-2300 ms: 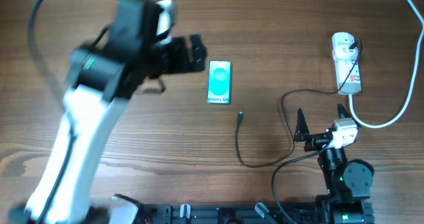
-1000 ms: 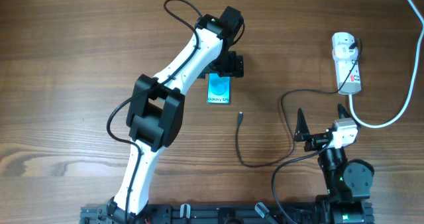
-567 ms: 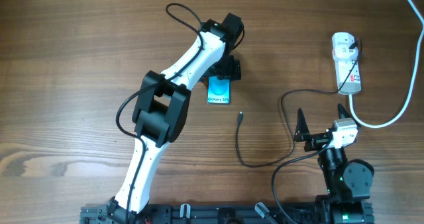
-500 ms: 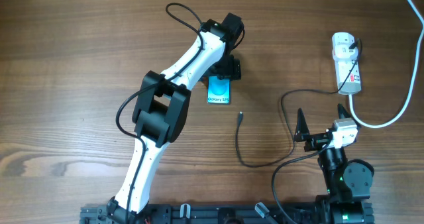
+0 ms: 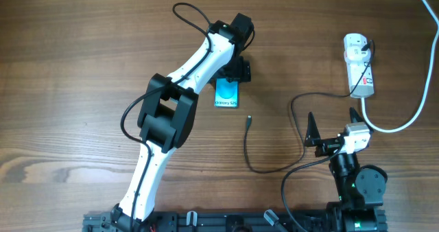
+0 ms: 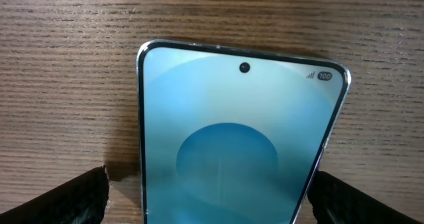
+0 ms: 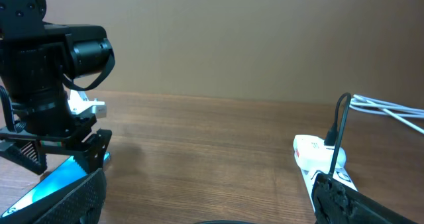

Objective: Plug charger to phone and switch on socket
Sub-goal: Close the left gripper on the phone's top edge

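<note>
The phone [image 5: 227, 96] lies flat at mid table, cyan face up, its white text strip at the near end. My left gripper [image 5: 233, 72] is low over its far end. In the left wrist view the phone [image 6: 238, 131] fills the middle of the frame and the open fingers [image 6: 209, 197] straddle it, with a gap at the left finger. The charger's connector tip [image 5: 248, 120] lies loose right of the phone; its thin black cable [image 5: 255, 165] loops to the socket [image 5: 358, 73] at the far right. My right gripper [image 5: 333, 122] is open and empty over the right side of the table.
A thick white lead [image 5: 405, 125] curves from the socket to the right edge and back corner. The right wrist view shows the socket [image 7: 318, 154] at its right, the left gripper [image 7: 53, 118] over the phone at its left, and bare wood between.
The left arm swung in from the left and came down onto the phone's far end; over the last half second it has held still. The right arm, charger and socket have not moved.
</note>
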{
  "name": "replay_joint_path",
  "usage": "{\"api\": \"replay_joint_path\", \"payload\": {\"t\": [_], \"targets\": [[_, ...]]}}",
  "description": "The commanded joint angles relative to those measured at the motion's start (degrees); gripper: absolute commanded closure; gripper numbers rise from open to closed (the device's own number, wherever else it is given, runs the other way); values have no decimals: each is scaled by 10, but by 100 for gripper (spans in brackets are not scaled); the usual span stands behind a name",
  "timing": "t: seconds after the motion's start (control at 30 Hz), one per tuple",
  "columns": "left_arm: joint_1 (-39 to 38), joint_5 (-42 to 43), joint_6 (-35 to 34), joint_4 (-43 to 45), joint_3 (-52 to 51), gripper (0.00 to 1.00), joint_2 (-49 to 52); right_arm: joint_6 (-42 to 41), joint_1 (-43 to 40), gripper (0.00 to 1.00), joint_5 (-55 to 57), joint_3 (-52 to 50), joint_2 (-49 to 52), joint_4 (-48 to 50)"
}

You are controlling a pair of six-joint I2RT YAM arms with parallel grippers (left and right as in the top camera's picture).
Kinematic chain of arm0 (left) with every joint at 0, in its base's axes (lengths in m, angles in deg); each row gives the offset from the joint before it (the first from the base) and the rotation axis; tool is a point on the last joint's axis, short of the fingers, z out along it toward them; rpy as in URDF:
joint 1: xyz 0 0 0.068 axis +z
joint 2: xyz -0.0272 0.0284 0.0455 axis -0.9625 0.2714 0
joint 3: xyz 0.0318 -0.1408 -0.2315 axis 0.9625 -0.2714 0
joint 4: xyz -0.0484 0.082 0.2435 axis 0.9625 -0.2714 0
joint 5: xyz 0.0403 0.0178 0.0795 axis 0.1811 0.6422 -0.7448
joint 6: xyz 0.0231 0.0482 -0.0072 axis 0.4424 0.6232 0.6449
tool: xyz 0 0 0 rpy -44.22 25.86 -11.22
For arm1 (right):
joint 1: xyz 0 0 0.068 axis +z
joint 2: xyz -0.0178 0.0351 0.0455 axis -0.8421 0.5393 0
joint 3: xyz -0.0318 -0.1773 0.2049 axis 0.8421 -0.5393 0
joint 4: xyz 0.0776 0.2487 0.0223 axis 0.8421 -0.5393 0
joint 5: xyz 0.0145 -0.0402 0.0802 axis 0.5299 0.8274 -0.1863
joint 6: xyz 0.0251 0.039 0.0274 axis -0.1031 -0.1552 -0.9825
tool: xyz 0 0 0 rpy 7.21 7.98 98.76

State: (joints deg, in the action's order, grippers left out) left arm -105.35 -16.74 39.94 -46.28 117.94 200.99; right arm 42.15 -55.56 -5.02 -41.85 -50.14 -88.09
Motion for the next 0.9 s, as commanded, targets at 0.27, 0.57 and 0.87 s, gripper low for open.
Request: {"api": "replay_joint_path", "payload": {"t": [0.27, 0.57, 0.87], "targets": [[-2, 38, -5, 18, -26, 0, 9, 1, 2, 0, 6, 0, -3, 1], [-3, 40, 40, 12, -27, 0, 9, 1, 2, 0, 6, 0, -3, 1], [-2, 40, 40, 8, -27, 9, 9, 1, 2, 0, 6, 0, -3, 1]]}}
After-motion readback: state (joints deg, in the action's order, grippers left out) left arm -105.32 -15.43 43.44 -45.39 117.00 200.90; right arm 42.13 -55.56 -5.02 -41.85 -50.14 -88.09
